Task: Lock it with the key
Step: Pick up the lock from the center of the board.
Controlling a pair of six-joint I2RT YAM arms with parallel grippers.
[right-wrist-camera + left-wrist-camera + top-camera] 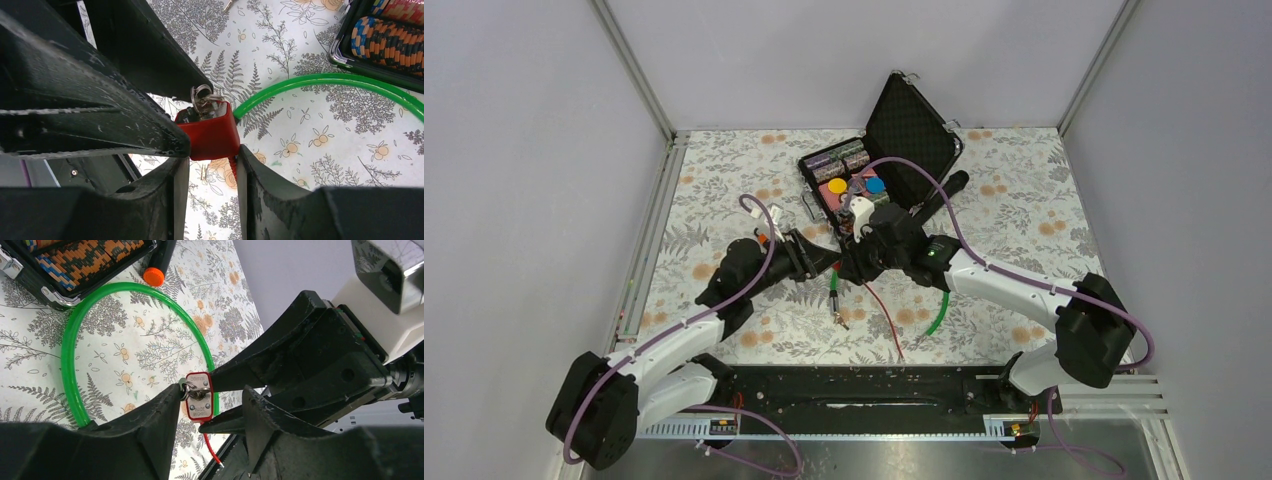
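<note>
The red padlock is seen at the centre of the right wrist view, clamped by its sides between the two fingers of the right gripper, which rise from the bottom edge of the frame. The key, small and silvery with a ring on it, is seen standing in the top of the padlock, just above the red body.

In the left wrist view the left gripper is seen at the lower middle of the frame, with its fingers held apart on either side of the padlock's face. The key ring is touched by the tip of the finger on the left of the frame. The other finger is kept clear of the lock, so the key is not pinched.

A green cable loop is laid in an arc across the left half of that frame, passing behind the padlock. A thin red wire is seen below the lock in the top view.

At the upper centre of the top view an open black case is seen on the floral tablecloth. Striped chips are stacked in its tray. A black flashlight with an orange end is laid beside the case, at the top of the left wrist frame.
</note>
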